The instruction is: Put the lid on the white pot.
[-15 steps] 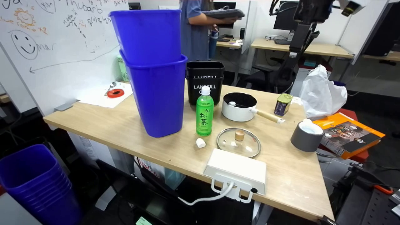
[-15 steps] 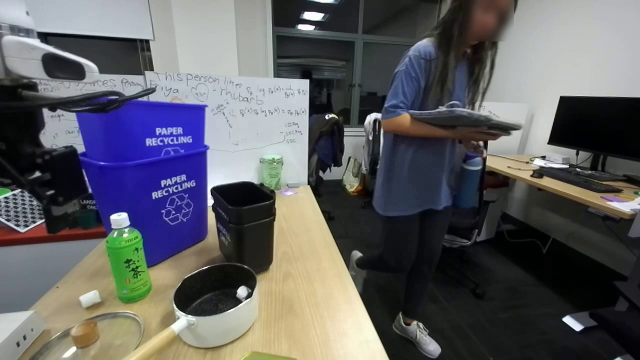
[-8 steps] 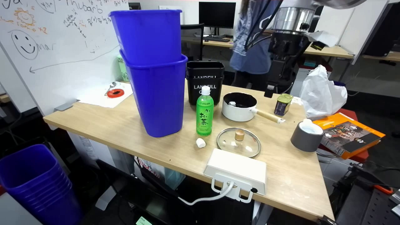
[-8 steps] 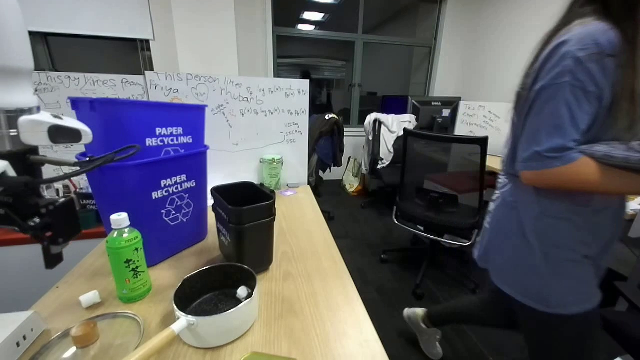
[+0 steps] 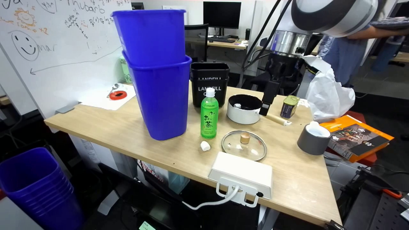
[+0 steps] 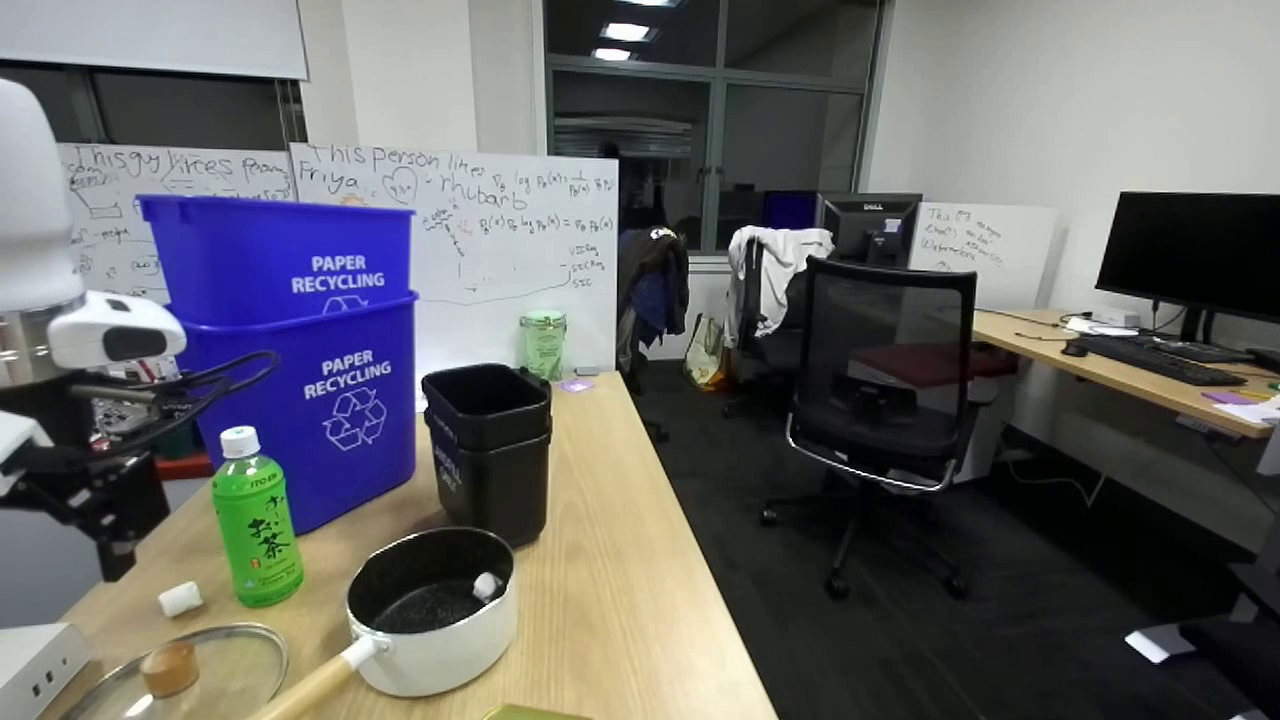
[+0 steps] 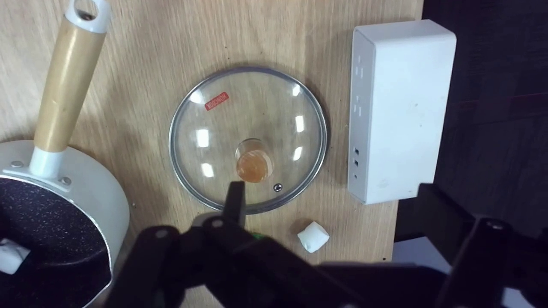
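The lid (image 5: 235,149), see-through with a metal rim and a wooden knob, lies flat on the table, knob up; it also shows in an exterior view (image 6: 230,665) and in the wrist view (image 7: 257,115). The white pot (image 5: 243,116) stands upright and uncovered beside it, with a small white piece inside; it also shows in an exterior view (image 6: 450,650) and in the wrist view (image 7: 102,179). My gripper (image 7: 332,186) is open and empty above the table. In the wrist view one finger overlaps the lid near its knob, and the other overlaps the white box's corner.
A white box (image 5: 244,167) with a cable sits close against the lid at the table edge. A green bottle (image 5: 209,118) and a white marshmallow-like piece (image 7: 313,236) are beside the lid. A can (image 5: 289,107), grey cylinder (image 5: 314,140), blue bins (image 5: 159,99) and black bins (image 5: 209,91) stand around.
The arm has come down and, in an exterior view, moved left towards the pot handle and lid. The lid and pot have not moved. The person has walked away to the side.
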`<state>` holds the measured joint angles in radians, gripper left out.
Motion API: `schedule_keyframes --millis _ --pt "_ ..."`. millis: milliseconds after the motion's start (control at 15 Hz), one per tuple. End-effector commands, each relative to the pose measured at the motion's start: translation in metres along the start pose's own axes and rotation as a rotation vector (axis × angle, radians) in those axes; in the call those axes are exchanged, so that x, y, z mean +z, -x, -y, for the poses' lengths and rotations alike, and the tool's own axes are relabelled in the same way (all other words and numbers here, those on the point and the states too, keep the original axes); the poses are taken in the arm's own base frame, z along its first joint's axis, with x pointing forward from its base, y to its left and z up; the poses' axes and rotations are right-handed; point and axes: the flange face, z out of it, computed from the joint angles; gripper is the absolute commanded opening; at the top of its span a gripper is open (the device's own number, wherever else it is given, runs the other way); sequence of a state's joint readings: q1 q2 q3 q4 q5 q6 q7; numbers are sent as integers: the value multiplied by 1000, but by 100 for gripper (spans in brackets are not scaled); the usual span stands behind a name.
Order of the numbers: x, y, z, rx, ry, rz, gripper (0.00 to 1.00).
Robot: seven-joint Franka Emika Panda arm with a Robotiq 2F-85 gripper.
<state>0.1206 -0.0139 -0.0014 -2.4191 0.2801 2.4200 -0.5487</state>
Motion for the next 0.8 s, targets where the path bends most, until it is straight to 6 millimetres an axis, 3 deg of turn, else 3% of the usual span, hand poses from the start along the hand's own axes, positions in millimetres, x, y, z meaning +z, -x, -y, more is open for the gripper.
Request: schedule_keyframes --millis 0,333,733 --pt "-1 0 0 0 1 -1 100" --pt "3 0 0 -8 24 1 100" --pt "43 -7 -4 -68 71 -23 100"
